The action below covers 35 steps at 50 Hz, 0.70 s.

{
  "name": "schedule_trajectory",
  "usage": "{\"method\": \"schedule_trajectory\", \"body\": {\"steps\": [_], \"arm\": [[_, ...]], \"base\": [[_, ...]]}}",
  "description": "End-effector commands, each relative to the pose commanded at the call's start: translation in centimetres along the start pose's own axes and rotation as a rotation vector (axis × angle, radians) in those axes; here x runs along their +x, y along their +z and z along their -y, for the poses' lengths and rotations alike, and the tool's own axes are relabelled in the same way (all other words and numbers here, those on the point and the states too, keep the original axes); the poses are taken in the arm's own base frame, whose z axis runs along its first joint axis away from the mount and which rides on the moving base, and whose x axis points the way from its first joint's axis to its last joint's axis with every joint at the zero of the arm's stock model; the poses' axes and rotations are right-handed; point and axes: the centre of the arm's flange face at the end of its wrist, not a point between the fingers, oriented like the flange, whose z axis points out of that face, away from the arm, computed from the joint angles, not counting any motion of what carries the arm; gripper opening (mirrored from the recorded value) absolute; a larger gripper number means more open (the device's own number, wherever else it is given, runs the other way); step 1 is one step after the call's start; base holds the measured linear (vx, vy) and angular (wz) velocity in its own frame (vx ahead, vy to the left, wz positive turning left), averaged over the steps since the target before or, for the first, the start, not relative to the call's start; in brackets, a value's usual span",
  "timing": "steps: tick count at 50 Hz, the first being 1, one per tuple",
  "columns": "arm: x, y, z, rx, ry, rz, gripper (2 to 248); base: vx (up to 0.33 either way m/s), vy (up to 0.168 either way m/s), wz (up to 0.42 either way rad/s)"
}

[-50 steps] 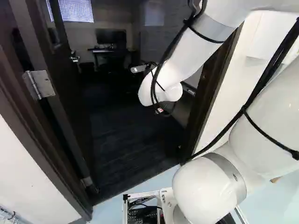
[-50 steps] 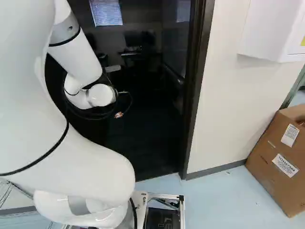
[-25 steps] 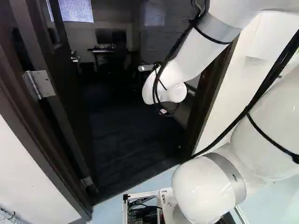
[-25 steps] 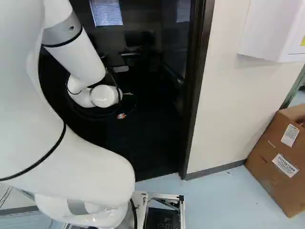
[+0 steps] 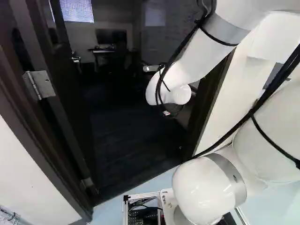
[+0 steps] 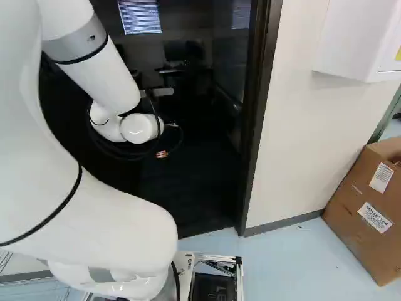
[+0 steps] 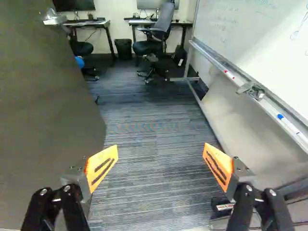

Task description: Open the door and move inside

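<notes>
Now the arm [image 5: 201, 56] has been shifted away from one door [image 5: 70, 101]; beyond it, two desks [image 7: 137, 22] are seen. The claw [image 7: 160, 152] is spread wide, nothing gripped.

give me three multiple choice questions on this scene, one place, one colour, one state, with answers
1. Where is the cardboard box in the right base view?
A. on a desk
B. right of the doorframe
C. left of the doorframe

2. What colour are the gripper's pads?
A. orange
B. green
C. blue

3. How does the door stand?
A. closed
B. open

1 B: wall separates box and frame.
2 A: both pads show orange.
3 B: carpet beyond shows past it.
</notes>
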Motion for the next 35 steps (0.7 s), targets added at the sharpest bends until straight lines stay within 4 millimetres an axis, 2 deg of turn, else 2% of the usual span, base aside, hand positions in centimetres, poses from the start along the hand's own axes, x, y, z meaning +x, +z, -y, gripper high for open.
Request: {"method": "schedule_trajectory", "body": {"steps": [23, 35], "arm": [[-1.3, -2.2, -1.9, -0.053, 0.024, -0.009, 247], [-1.6, -2.7, -2.5, -0.071, 0.031, -0.011, 247]], "base": [[0.000, 0.000, 0.000], [0.000, 0.000, 0.000]]}}
